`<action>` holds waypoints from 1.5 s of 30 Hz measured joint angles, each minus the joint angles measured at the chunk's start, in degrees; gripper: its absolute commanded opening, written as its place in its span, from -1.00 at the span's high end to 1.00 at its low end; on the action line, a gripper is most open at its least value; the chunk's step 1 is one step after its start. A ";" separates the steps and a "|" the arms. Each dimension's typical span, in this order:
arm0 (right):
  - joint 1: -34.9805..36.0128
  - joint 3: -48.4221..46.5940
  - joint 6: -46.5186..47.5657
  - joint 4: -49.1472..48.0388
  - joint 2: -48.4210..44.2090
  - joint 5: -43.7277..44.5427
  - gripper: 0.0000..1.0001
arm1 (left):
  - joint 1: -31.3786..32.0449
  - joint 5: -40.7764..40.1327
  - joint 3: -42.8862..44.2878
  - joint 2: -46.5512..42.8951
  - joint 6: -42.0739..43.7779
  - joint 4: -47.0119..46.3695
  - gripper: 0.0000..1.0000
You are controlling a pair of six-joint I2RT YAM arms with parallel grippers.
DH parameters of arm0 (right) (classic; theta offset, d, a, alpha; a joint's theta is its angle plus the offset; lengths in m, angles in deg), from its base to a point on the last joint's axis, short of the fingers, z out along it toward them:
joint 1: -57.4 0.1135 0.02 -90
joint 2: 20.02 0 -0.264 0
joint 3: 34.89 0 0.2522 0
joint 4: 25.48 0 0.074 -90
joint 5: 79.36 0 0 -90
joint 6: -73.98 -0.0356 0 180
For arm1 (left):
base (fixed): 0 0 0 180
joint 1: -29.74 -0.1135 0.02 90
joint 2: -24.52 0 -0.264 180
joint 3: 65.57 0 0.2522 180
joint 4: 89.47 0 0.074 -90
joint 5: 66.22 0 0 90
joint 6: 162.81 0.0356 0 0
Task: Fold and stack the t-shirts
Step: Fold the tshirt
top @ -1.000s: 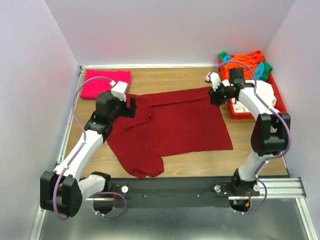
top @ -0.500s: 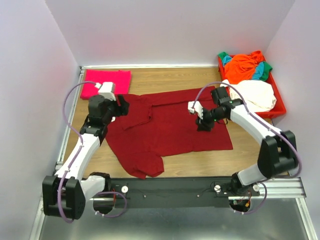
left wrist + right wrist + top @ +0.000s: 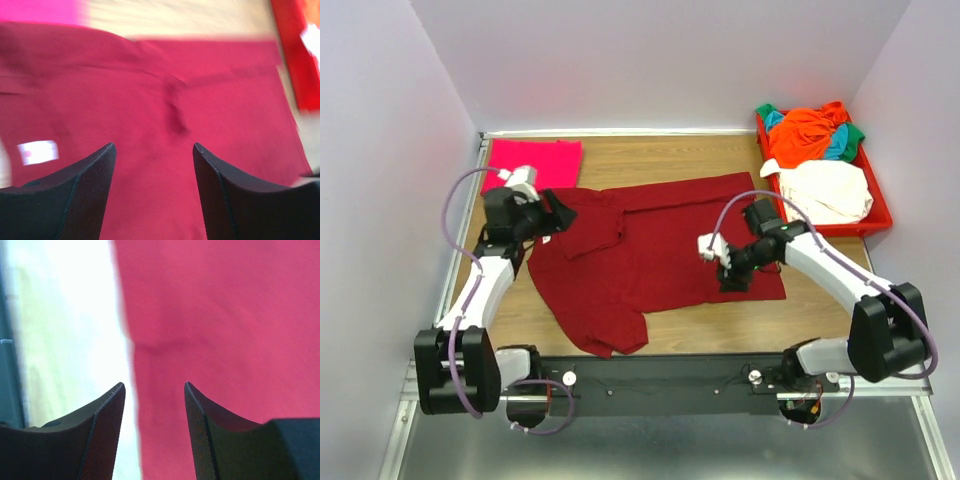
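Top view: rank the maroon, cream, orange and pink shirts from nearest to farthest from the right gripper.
1. Maroon shirt, under the right gripper.
2. Cream shirt, in the tray to the right.
3. Orange shirt, at the tray's far end.
4. Pink shirt, in the far-left corner.

No text, brand, number or sign can be read in any view. A small white patch sits on the maroon shirt, too blurred to show any print.
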 measured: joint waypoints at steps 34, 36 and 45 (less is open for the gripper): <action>59.95 -20.31 -17.57 -16.35 30.42 19.52 -0.20 | 10.03 -32.04 8.15 -38.60 8.35 18.18 -0.70; 59.69 -20.28 -17.64 -16.52 30.42 20.41 -0.20 | 10.03 -32.02 8.15 -38.62 8.35 18.25 -0.70; 57.77 -17.77 -16.39 -16.83 26.23 22.34 -0.20 | 10.03 -31.08 7.48 -39.34 8.11 18.16 -0.69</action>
